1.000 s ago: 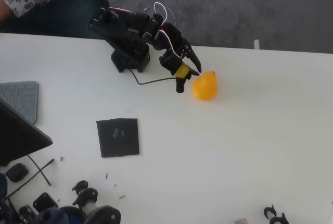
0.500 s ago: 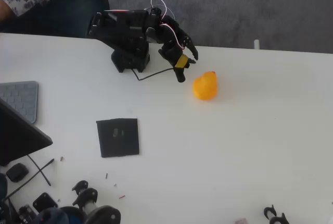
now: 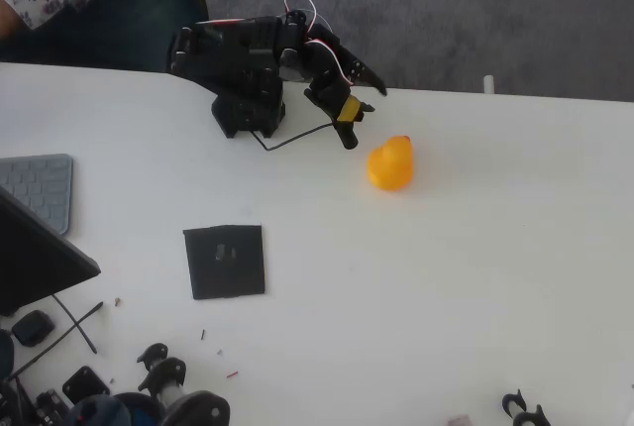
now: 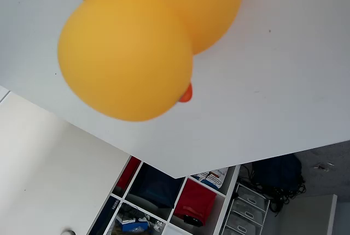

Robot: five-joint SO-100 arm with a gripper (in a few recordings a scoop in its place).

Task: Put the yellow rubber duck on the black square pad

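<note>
The yellow rubber duck (image 3: 390,163) sat alone on the white table (image 3: 475,267), well apart from the black square pad (image 3: 224,261) lying down-left of it in the overhead view, while the gripper (image 3: 361,109) hung just up-left of the duck, jaws spread and holding nothing.

I count one yellow rubber duck (image 3: 390,163) | one black square pad (image 3: 224,261) | one arm with one pincer (image 3: 363,109) | one grey keyboard (image 3: 38,189) at the counter's (image 3: 475,277) left edge | I see a cluster of small dark parts (image 3: 149,386) at the bottom left, too jumbled to count.
</note>
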